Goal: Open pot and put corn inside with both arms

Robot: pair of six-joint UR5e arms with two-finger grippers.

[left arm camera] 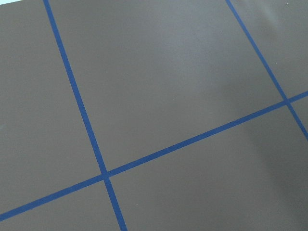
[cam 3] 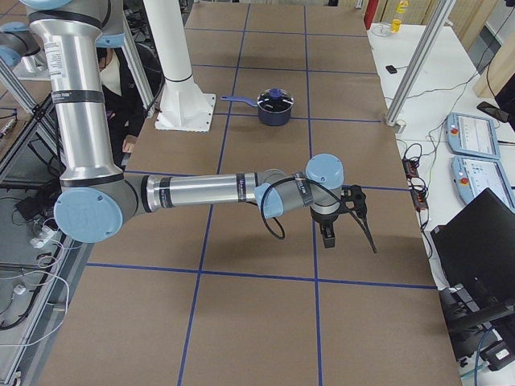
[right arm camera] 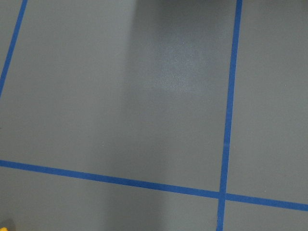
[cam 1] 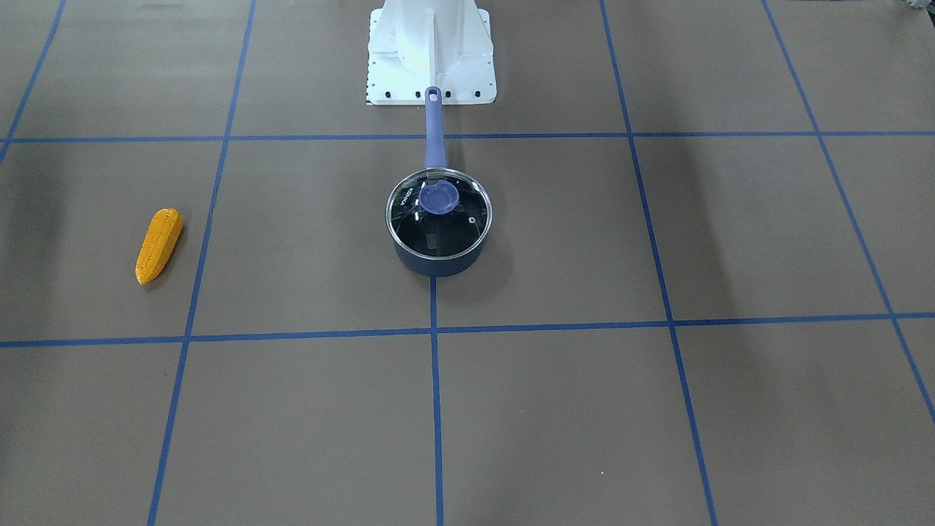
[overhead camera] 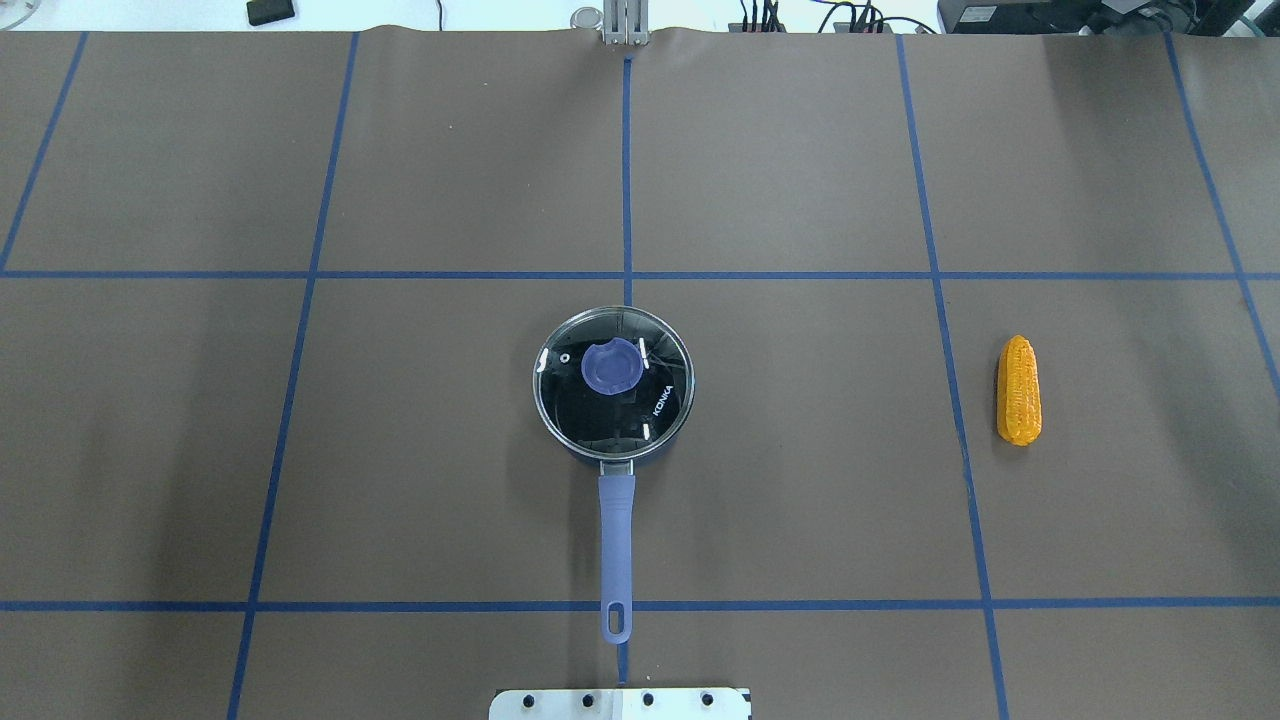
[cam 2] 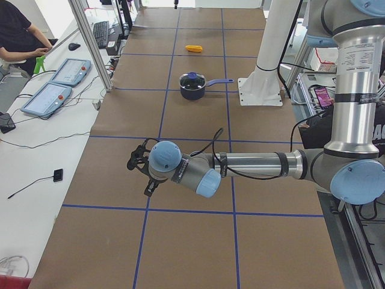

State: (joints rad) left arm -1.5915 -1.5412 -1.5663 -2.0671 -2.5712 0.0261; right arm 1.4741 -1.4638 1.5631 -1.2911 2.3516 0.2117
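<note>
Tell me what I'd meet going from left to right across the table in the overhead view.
Pot, with its lid on top → corn.

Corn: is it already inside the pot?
No, the corn lies on the table, apart from the pot, whose lid is on.

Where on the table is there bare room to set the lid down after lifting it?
Free: the whole stretch on the robot's left of the pot, and the strip between pot and corn. Tight only between pot and robot, where its handle runs toward the white base mount.
</note>
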